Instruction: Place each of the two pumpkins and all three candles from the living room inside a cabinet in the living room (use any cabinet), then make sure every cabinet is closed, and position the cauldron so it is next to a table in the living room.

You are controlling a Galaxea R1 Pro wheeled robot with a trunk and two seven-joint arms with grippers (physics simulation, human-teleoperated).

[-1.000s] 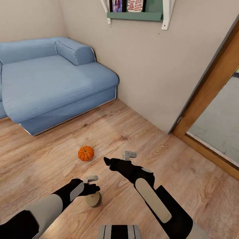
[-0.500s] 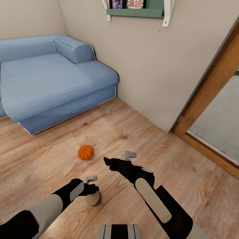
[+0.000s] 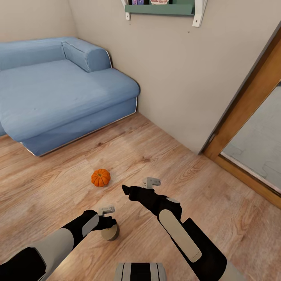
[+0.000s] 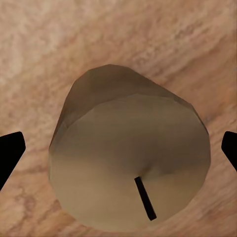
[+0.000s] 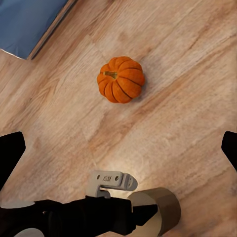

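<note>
One orange pumpkin (image 3: 100, 177) (image 5: 121, 79) lies on the wooden floor, a short way in front of the sofa. A grey-brown candle (image 3: 110, 233) (image 4: 128, 158) (image 5: 159, 211) stands upright on the floor nearer to me. My left gripper (image 3: 111, 224) (image 4: 118, 150) hangs open right above it, one finger on each side and apart from it. My right gripper (image 3: 125, 191) (image 5: 118, 148) is open and holds nothing. It hovers above the floor between candle and pumpkin, its camera looking down on the pumpkin. The cabinet, the cauldron and the table are out of view.
A blue sofa (image 3: 58, 89) fills the far left corner. A beige wall (image 3: 175, 78) runs behind it, with a green shelf (image 3: 160, 8) high up. A wooden door frame (image 3: 242, 113) with glass stands at the right. Bare floor (image 3: 50, 195) surrounds the pumpkin.
The whole head view has shifted a little, so the camera moved. Both arms keep their pose; the pumpkin and candle stay where they were.
</note>
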